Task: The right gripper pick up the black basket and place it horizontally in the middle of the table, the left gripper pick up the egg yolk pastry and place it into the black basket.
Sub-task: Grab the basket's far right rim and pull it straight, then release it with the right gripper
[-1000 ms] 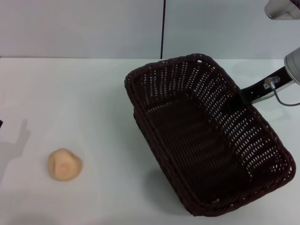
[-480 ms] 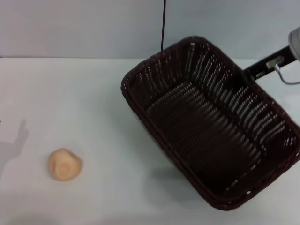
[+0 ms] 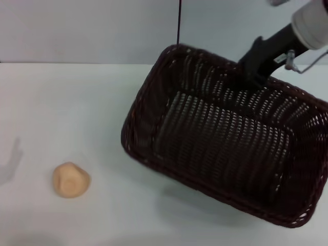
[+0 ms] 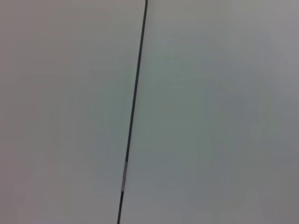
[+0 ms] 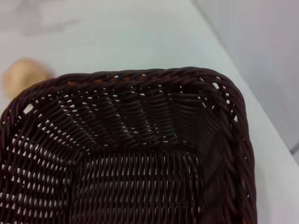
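White tabletop (image 3: 77,113) fills the head view, with a pale grey wall behind it. Over the right half hangs the black basket (image 3: 225,148), a large woven wicker tray lifted off the surface and tilted, its shadow showing beneath. At its far rim, the right gripper (image 3: 249,77) is clamped on the braided edge, its black wrist running up to a white arm. Well apart, near the front left, sits the small tan egg yolk pastry (image 3: 70,180). No left gripper appears in any view.
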Controlling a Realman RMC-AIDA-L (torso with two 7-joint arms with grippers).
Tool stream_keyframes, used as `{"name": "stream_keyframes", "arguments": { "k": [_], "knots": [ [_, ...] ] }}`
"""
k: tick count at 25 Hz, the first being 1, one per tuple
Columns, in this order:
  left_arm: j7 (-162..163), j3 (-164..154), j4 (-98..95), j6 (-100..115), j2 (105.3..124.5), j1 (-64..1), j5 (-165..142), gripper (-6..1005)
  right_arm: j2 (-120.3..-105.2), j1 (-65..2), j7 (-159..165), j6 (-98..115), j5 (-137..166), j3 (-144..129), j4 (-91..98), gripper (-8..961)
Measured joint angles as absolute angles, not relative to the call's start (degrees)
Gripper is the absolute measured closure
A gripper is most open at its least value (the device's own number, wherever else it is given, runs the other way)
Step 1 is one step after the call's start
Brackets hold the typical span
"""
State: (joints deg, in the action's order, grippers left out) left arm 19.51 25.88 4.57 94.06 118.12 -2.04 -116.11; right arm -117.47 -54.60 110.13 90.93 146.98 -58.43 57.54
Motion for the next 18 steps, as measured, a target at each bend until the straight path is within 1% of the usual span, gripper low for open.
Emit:
{"name": "stream_keyframes", "arguments": {
  "k": [2, 4, 9, 18],
  "knots": [
    [19.5, 25.9, 4.6, 95.1, 118.10, -1.1, -116.1, 188, -117.83, -55.9, 105.9, 90.7, 146.9, -59.7, 56.1, 789],
    [19.5, 25.8, 4.6, 96.3, 118.19, -0.1, -116.1, 188, -118.79, -57.0, 101.8, 89.6, 146.9, -63.7, 54.5, 783],
    [19.5, 24.7, 4.6, 97.5, 118.36, 0.9, -116.1, 189, -119.00, -56.8, 100.6, 83.4, 144.0, -72.7, 52.6, 767],
    [19.5, 24.2, 5.0, 97.8, 118.39, 1.2, -116.1, 188, -119.23, -55.1, 96.7, 78.9, 137.8, -76.7, 51.9, 738]
  ]
}}
